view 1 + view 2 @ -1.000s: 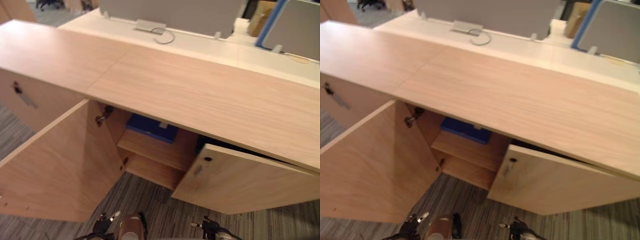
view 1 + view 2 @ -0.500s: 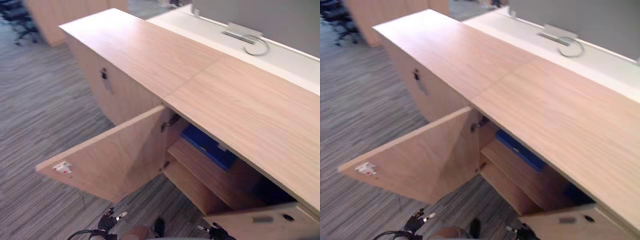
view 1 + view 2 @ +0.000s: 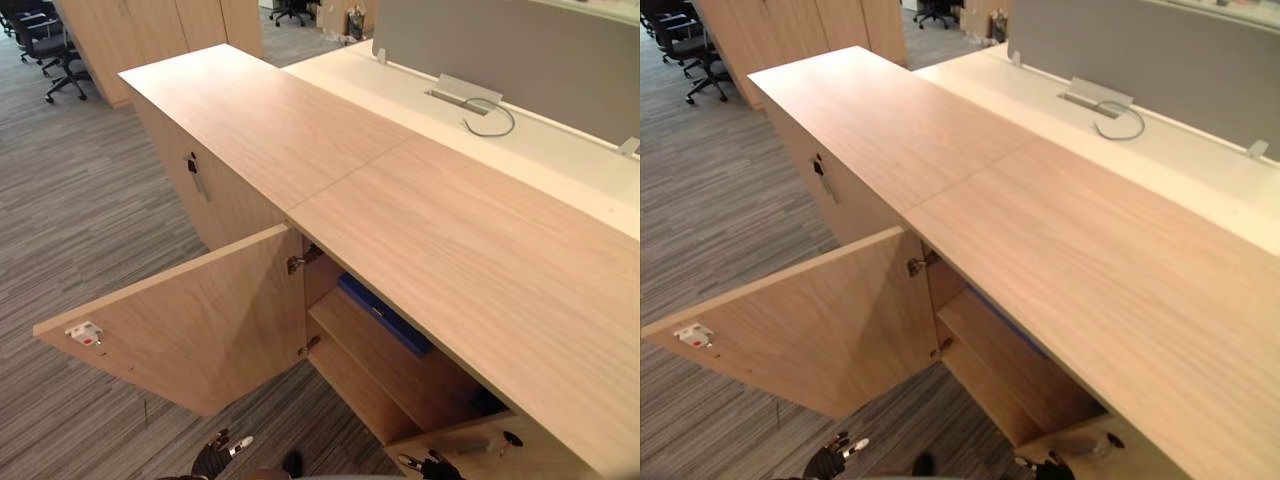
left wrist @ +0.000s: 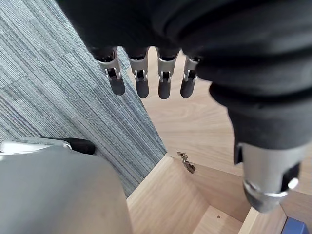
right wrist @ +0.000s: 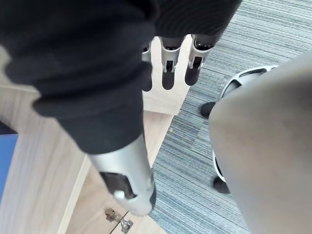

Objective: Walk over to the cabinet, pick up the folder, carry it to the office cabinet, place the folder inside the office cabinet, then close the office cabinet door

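My head camera has swung left onto the wide-open left door [image 3: 190, 325], while the blue folder [image 3: 385, 316] lies unmoved on the upper shelf [image 3: 395, 368] inside the office cabinet [image 3: 420, 210] and my left hand [image 4: 141, 80] and right hand [image 5: 168, 73] hang relaxed and empty, so I judge only the closing remains.

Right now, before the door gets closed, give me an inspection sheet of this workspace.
Surface: cabinet top, bare wood.
Job's things: blue folder lies on the shelf inside; left door wide open, right door ajar.
Clutter: another dark blue item on the shelf, at right.
Hands: left hand and right hand open, holding nothing.
Cables: grey cable looped on the white desk behind.
Surroundings: striped carpet, office chairs, grey partition.
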### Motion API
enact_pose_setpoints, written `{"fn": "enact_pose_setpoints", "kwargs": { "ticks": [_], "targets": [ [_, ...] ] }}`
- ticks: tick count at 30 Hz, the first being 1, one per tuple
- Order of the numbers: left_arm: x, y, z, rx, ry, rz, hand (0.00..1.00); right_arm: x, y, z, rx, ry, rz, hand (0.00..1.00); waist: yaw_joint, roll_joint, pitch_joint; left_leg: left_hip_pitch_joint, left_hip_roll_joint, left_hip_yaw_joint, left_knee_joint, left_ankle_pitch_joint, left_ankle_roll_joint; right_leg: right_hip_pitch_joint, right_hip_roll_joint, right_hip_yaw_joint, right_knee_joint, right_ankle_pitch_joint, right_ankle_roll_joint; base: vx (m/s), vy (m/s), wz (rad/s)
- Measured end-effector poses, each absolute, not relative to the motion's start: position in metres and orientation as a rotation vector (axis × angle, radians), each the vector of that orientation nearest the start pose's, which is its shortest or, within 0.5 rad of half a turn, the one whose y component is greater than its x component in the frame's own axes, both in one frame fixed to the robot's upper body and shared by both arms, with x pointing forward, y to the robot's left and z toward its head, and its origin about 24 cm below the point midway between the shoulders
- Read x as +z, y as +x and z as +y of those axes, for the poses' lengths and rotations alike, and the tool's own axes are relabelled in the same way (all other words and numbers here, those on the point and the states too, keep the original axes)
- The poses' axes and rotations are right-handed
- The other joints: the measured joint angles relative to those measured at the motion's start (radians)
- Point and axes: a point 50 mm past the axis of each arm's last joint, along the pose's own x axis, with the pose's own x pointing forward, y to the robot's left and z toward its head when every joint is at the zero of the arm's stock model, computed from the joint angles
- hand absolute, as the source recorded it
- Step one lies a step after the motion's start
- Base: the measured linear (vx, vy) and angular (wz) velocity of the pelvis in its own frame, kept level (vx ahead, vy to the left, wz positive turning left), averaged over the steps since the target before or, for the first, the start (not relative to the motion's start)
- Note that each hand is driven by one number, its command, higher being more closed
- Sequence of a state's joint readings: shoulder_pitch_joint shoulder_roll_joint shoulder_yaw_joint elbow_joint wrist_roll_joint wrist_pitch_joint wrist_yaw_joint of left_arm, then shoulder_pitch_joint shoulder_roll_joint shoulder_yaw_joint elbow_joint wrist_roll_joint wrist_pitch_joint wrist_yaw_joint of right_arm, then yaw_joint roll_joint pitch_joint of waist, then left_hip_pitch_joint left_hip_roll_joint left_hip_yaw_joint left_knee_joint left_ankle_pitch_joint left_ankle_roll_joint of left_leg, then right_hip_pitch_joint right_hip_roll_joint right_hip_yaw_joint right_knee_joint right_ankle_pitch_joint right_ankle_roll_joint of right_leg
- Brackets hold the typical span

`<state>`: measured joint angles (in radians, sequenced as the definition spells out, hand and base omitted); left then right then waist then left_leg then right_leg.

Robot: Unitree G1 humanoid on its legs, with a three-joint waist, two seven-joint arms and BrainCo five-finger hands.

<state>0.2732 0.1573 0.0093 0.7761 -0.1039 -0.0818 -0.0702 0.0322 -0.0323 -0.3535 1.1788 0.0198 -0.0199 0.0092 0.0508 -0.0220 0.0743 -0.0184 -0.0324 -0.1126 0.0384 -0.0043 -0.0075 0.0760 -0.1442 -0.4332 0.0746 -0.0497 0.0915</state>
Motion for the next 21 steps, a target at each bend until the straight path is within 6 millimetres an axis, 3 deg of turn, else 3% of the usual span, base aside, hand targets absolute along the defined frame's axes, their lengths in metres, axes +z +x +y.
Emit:
{"fn": "enact_pose_setpoints", "kwargs": {
  "ticks": [2,4,6,7,8,14,21],
  "targets": [
    [-0.142,0.082,0.214,0.107,0.003,0.948,0.0,-0.169,0.086,-0.191,-0.317,0.188,1.164,0.0,0.0,-0.002,0.001,-0.007,-0.004,-0.006,0.013,0.0,0.0,0.002,-0.001,-0.005,0.001,0.0,0.0,-0.02,0.0,0.12],
    [-0.139,0.086,0.215,0.094,0.005,0.931,0.0,-0.17,0.088,-0.188,-0.31,0.195,1.172,0.0,-0.001,-0.013,0.012,-0.06,0.004,0.039,0.1,-0.066,0.009,0.0,-0.007,-0.019,0.002,0.002,-0.002,-0.06,0.019,0.2],
    [-0.136,0.087,0.213,0.073,-0.003,0.912,0.0,-0.169,0.09,-0.193,-0.319,0.189,1.17,0.0,-0.002,0.006,0.023,-0.141,0.105,0.244,0.291,-0.147,0.0,0.012,0.002,-0.04,0.011,-0.001,-0.004,-0.08,0.043,0.18],
    [-0.136,0.086,0.209,0.065,-0.017,0.911,0.0,-0.168,0.091,-0.198,-0.325,0.178,1.167,0.0,0.008,0.027,0.027,-0.159,0.111,0.242,0.349,-0.169,0.01,0.011,0.003,-0.03,0.027,-0.007,0.003,-0.07,0.129,0.04],
    [-0.136,0.085,0.209,0.063,-0.015,0.91,0.0,-0.168,0.092,-0.198,-0.322,0.176,1.162,0.0,0.009,0.028,0.033,-0.161,0.107,0.239,0.357,-0.172,0.011,0.01,0.002,-0.028,0.037,-0.011,0.008,-0.05,0.192,0.09],
    [-0.137,0.077,0.209,-0.053,0.056,0.953,0.0,-0.167,0.093,-0.197,-0.314,0.182,1.156,0.0,-0.006,0.028,0.034,-0.174,0.041,0.212,0.293,-0.135,0.034,-0.038,-0.035,0.007,0.048,-0.019,0.007,-0.05,0.096,0.19],
    [-0.137,0.075,0.207,-0.198,0.156,0.974,0.0,-0.166,0.097,-0.196,-0.3,0.174,1.143,0.0,-0.021,0.018,0.019,-0.209,0.057,0.203,0.231,-0.07,0.022,-0.111,-0.019,0.023,0.048,-0.004,-0.011,-0.05,-0.053,-0.01]
  ]
}}
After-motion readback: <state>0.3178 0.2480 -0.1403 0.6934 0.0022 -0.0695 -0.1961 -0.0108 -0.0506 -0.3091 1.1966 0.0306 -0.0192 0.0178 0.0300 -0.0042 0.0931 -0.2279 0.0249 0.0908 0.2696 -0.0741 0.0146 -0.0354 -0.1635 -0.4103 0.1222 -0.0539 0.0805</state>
